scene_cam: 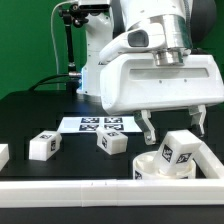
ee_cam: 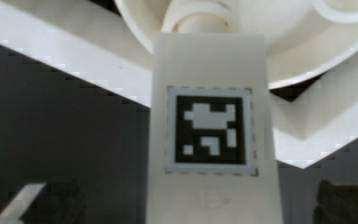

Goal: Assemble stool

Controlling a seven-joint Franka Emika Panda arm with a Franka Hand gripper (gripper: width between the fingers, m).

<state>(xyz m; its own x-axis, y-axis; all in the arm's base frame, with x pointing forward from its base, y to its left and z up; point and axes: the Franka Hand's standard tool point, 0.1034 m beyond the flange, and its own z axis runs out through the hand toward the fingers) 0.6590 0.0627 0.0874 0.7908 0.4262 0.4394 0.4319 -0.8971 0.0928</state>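
Gripper [scene_cam: 172, 132] hangs over seat [scene_cam: 158, 170] at exterior view's right. Jaws wide apart, gripping nothing. Leg [scene_cam: 181, 150] rests on seat, below and between fingers [scene_cam: 147, 127], untouched. Second leg [scene_cam: 111, 143] and third leg [scene_cam: 42, 145] lie loose on table [scene_cam: 40, 110], near marker board [scene_cam: 103, 124].

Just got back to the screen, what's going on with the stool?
The arm's pincer hangs open just above a leg that sits on the round seat; it grips nothing. Two loose legs lie on the black table near the marker board, not yet fitted.
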